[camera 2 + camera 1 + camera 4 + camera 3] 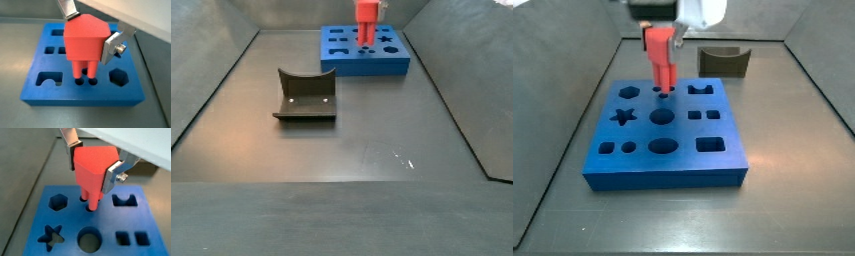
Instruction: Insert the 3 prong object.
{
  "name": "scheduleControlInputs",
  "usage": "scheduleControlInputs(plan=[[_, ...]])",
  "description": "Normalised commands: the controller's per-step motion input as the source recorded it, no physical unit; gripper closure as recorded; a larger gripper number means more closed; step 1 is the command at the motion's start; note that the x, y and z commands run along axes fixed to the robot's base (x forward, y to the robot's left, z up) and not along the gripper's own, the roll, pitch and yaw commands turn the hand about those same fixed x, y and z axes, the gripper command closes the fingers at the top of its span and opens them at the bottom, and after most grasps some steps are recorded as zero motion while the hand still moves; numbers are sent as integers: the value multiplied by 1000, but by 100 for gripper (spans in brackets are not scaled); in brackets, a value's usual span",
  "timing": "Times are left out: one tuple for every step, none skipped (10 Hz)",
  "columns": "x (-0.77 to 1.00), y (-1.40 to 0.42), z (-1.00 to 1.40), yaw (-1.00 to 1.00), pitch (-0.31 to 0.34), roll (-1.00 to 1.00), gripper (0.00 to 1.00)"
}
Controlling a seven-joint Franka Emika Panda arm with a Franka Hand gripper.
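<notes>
over the blue block (40, 90), the 3 prong object (85, 42) hangs upright with its prong tips just above the small round holes (85, 81). your claw (93, 163) is pinching its wide upper body between the silver fingers (115, 171). watch the alignment: if you push down with a prong sitting on a hole's rim, the piece could jam, tilt in the grip or shove the block across the surface (800, 150). the dark grey curved block (306, 97) sits well apart.
</notes>
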Motion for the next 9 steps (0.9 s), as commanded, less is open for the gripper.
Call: scheduleControlInputs(plan=[[0, 194, -103, -191, 0, -74, 100], [-51, 117, -177, -31, -53, -67, 100], [-97, 3, -220, 0, -61, -116, 100], [-103, -54, -240, 229, -40, -167, 100], [-69, -134, -209, 380, -40, -143, 100], [-9, -71, -209, 377, -49, -113, 100], [0, -9, -226, 357, -57, -80, 100], [0, -14, -331, 117, -53, -96, 100], [0, -66, -394, -91, -67, -93, 100]])
